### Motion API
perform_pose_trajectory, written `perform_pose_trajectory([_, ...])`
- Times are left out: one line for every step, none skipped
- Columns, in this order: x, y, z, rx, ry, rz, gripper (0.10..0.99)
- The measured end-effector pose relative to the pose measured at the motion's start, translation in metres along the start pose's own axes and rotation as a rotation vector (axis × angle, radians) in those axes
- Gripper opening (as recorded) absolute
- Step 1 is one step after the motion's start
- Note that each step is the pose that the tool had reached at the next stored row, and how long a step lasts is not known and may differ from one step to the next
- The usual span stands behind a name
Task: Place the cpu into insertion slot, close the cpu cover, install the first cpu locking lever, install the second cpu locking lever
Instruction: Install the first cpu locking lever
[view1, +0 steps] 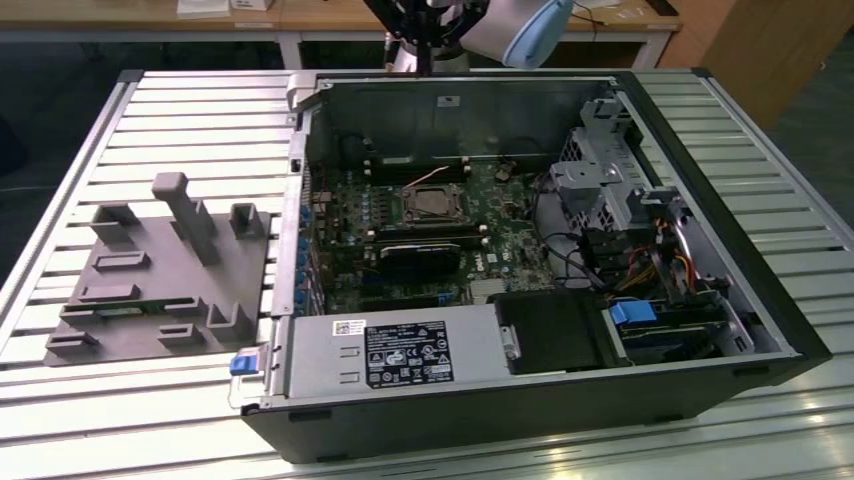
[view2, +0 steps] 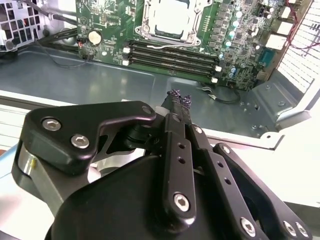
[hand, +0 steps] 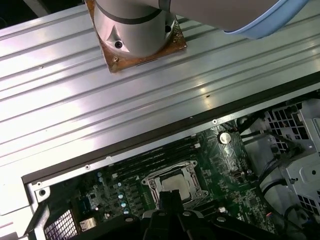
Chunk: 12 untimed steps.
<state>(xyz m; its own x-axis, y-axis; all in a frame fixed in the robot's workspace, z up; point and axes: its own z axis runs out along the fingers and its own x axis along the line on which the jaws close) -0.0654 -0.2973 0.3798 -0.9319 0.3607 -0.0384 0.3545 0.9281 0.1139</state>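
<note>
Nearest my second wrist camera, the black 2-finger metal gripper (view2: 181, 100) has its jaws pressed together on nothing, over the grey steel case panel (view2: 75, 80). I see the small square pale-silver cpu (view2: 167, 15) seated in the silvery-rimmed insertion slot (hand: 200, 192) on the green circuit board (view2: 107, 20), well apart from the fingertips. The thin silvery cpu cover (view2: 192, 22) lies around it.

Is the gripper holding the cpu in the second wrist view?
No: the gripper is shut on nothing, while the cpu lies in the insertion slot.
</note>
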Motion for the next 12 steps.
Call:
perform_pose_trajectory([0.0000,-0.0001,0.0008,0.000,0.0000,0.000,0.102])
perform_pose_trajectory([0.0000,-0.0002,0.0015,0.000,0.0000,0.000,0.102])
perform_pose_trajectory([0.0001,-0.0002,0.0021,0.000,0.0000,0.000,0.102])
perform_pose_trajectory([0.0001,-0.0003,0.0028,0.000,0.0000,0.000,0.102])
perform_pose_trajectory([0.0001,-0.0004,0.0034,0.000,0.0000,0.000,0.102])
perform_pose_trajectory([0.0001,-0.0005,0.0041,0.000,0.0000,0.000,0.102])
perform_pose_trajectory([0.0002,-0.0005,0.0047,0.000,0.0000,0.000,0.102])
perform_pose_trajectory([0.0002,-0.0006,0.0054,0.000,0.0000,-0.001,0.102])
perform_pose_trajectory([0.0002,-0.0007,0.0060,0.000,0.0000,-0.001,0.102])
perform_pose_trajectory([0.0002,-0.0008,0.0066,0.000,0.0001,-0.001,0.102])
perform_pose_trajectory([0.0002,-0.0008,0.0073,0.000,0.0001,-0.001,0.102])
perform_pose_trajectory([0.0003,-0.0009,0.0080,0.000,0.0001,-0.001,0.102])
